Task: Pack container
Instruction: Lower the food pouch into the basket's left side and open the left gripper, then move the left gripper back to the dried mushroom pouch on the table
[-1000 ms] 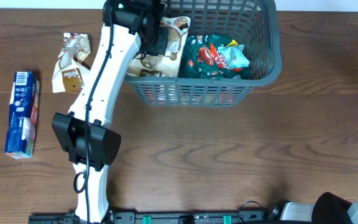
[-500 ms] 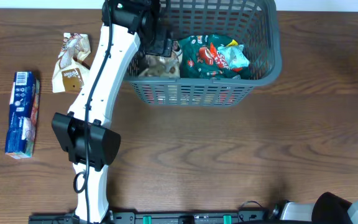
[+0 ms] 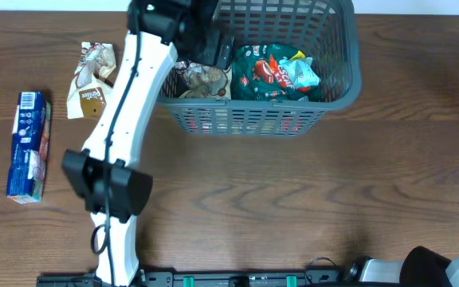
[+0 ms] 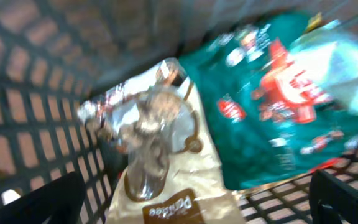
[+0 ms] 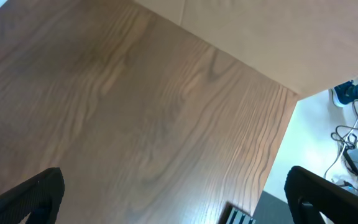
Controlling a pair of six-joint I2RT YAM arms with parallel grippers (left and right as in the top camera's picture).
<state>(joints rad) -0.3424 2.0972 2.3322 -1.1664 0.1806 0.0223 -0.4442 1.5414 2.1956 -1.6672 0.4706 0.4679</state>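
At the far edge of the brown wooden tabletop (image 3: pixel 293 199): large grey plastic rectangular basket (image 3: pixel 245 119) with slotted lattice sides and flared rim. Mouth up, base flat on the wood, long axis left to right across the overhead view, one long wall facing the arms.

Inside, at the left end: cream and brown foil packet (image 4: pixel 160 155), crumpled, lying on the base beside the lattice wall. Pale script on a brown label at its near end, perhaps starting with a P, too blurred to read for sure. Touching it on the right: dark green glossy packet (image 4: pixel 278 106) with red and white lettering, unreadable in the blur; pale blue wrapper (image 3: pixel 300 73) on top of it.

Over the cream packet, within the basket walls: left end effector (image 3: pixel 212 49), fingers (image 4: pixel 36 202) spread wide, pinching nothing. Over bare wood, well apart from the basket: right end effector (image 5: pixel 179 196), likewise spread wide and empty.

Outside, left of the basket: second cream and brown packet (image 3: pixel 92 80), print too small to read. Farther left: blue, white and red carton (image 3: pixel 29 147), long axis front to back.
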